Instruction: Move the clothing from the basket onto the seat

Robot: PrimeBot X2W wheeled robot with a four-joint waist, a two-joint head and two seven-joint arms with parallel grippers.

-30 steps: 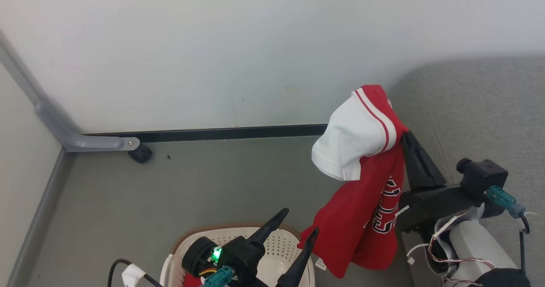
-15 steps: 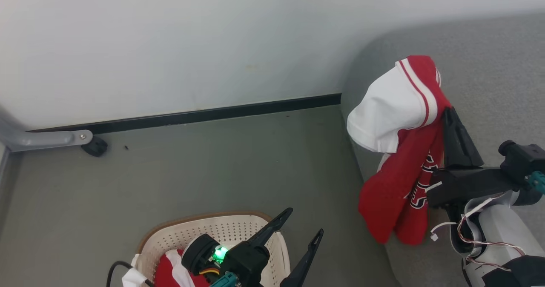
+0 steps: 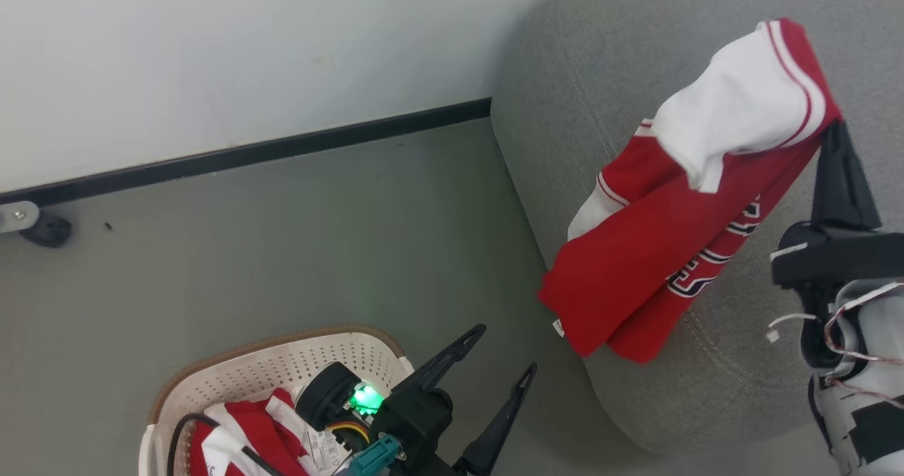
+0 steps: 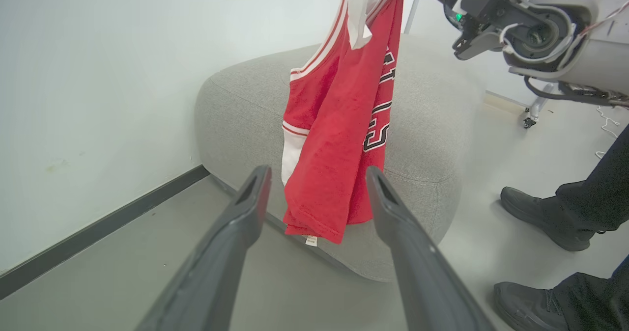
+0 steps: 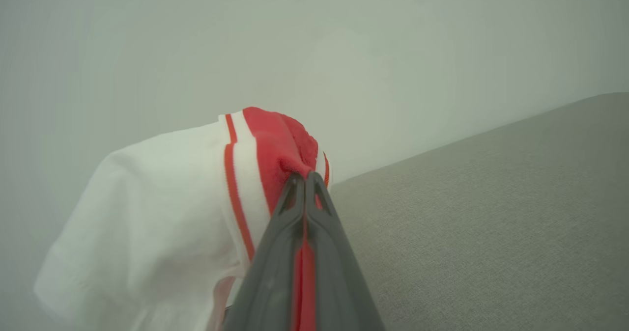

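Swinging toward the seat (image 3: 586,59) over the last second, the head camera has slid the basket (image 3: 268,342) down to its lower left, and the jersey (image 3: 657,264) now hangs over the grey cushion instead of over the floor (image 3: 318,215) beside the basket. From the head view, the right jaws are clenched on the jersey's top fold at the upper right, with the red body draping down-left across the seat's rounded front edge. The left jaws stand released over the floor just right of the basket, touching nothing. More red-and-white clothing (image 3: 247,426) lies inside the basket. Bare floor separates basket and seat, bounded by the black baseboard (image 3: 282,151).

From the left wrist view, the jersey (image 4: 339,139) hangs well beyond the two spread fingers (image 4: 236,233), its hem and small white tag (image 4: 311,240) level with the seat's (image 4: 427,124) front edge. A person's dark shoes (image 4: 540,218) stand on the floor past the seat's right side.

From the right wrist view, the right jaws pinch red fabric between closed tips, the white sleeve (image 5: 147,213) bulging to their left. Open seat (image 5: 491,213) surface lies to the right, below the wall (image 5: 344,51).
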